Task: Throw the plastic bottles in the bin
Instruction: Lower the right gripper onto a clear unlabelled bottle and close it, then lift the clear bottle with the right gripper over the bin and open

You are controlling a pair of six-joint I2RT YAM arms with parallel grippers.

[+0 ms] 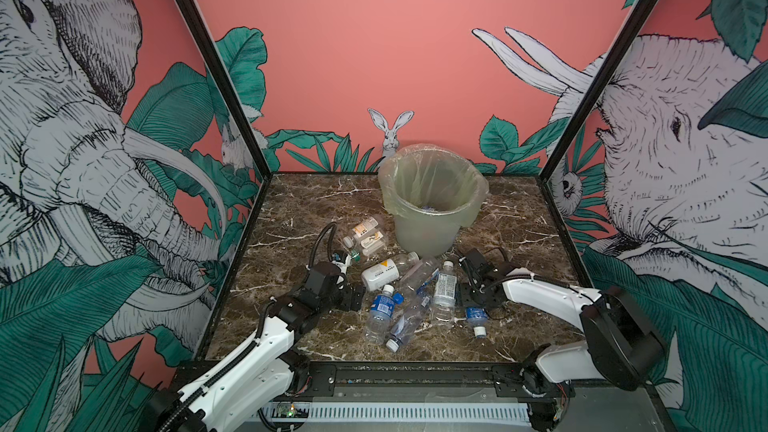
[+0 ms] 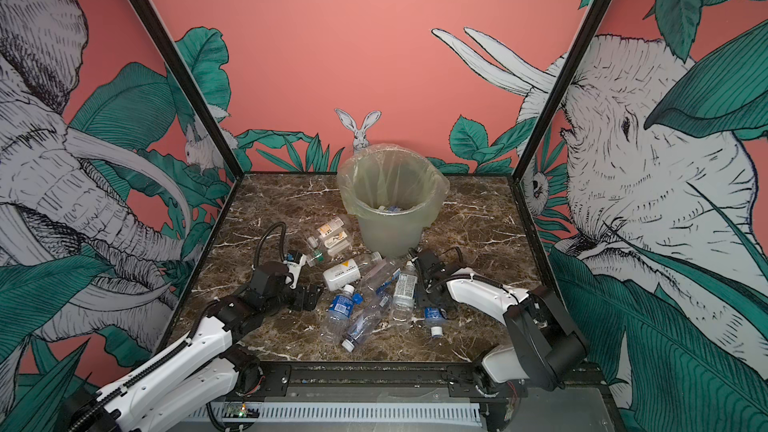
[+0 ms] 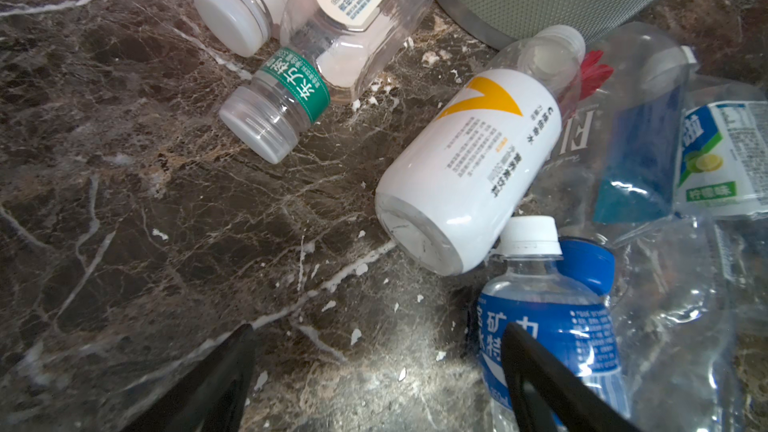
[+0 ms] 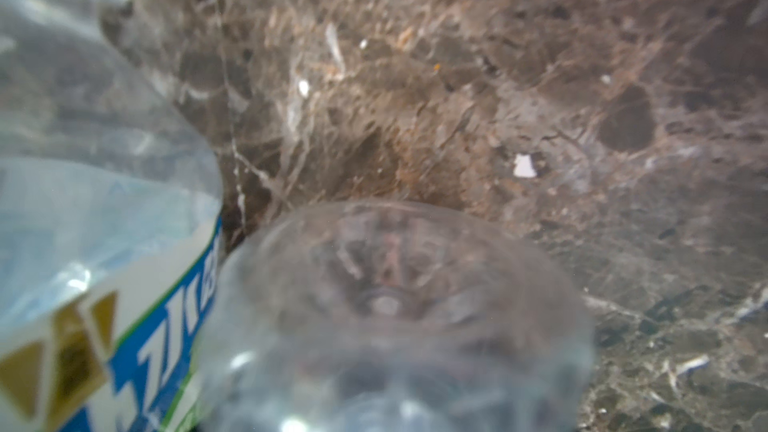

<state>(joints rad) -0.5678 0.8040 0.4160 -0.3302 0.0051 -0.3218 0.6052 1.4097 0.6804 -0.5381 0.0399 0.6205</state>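
Plastic bottles (image 1: pixel 380 274) lie strewn across the marble table (image 1: pixel 519 243) in front of the bin (image 1: pixel 424 234), which stands at the back. The left tool (image 3: pixel 376 332) hovers spread just beside a blue bottle (image 3: pixel 548 326). The right tool (image 1: pixel 475 305) sits low over a small bottle (image 1: pixel 477 317), and whether it is pinching that bottle cannot be told.

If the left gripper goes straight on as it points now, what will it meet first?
Probably the blue-label bottle, beside one finger of the left gripper; between the open fingers, the white bottle's base lies ahead. Depth is unclear.
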